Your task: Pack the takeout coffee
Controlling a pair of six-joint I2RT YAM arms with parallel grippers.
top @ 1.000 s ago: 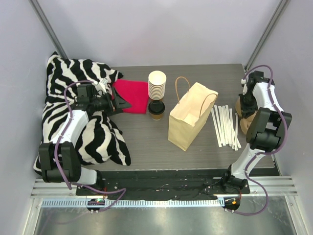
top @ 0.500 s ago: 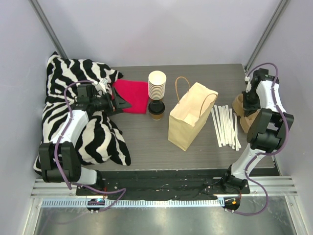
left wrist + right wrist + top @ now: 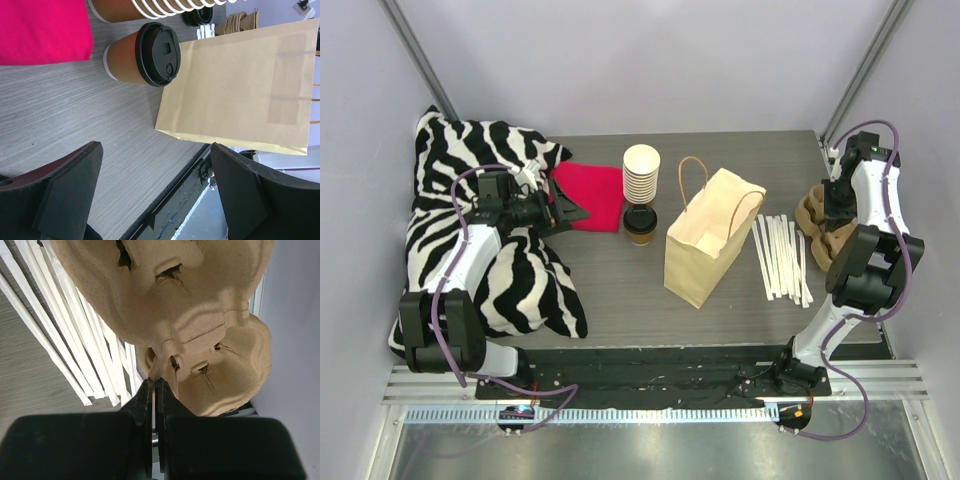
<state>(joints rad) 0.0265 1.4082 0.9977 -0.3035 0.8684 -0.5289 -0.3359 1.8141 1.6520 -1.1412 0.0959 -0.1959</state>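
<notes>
The takeout coffee (image 3: 639,224), a brown cup with a black lid (image 3: 158,47), stands upright between the stack of cups and the paper bag (image 3: 710,238). My left gripper (image 3: 570,213) hovers over the red cloth's edge, left of the coffee. Its jaws are open with only bare table between them (image 3: 155,147), and they point at the coffee and the bag (image 3: 245,85). At the far right my right gripper (image 3: 835,210) is shut on the rim of a tan pulp cup carrier (image 3: 200,305), pinching it at the fingertips (image 3: 155,381).
A stack of cream-white cups (image 3: 641,175) stands behind the coffee beside a red cloth (image 3: 592,195). White wrapped straws (image 3: 780,255) lie between the bag and the cup carrier (image 3: 815,215). A zebra-striped cloth (image 3: 470,250) covers the left side. Walls close in on both sides.
The right gripper has closed on the cup carrier's rim and its wrist has moved back toward the right wall, shifting the carrier with it. The left arm has not moved.
</notes>
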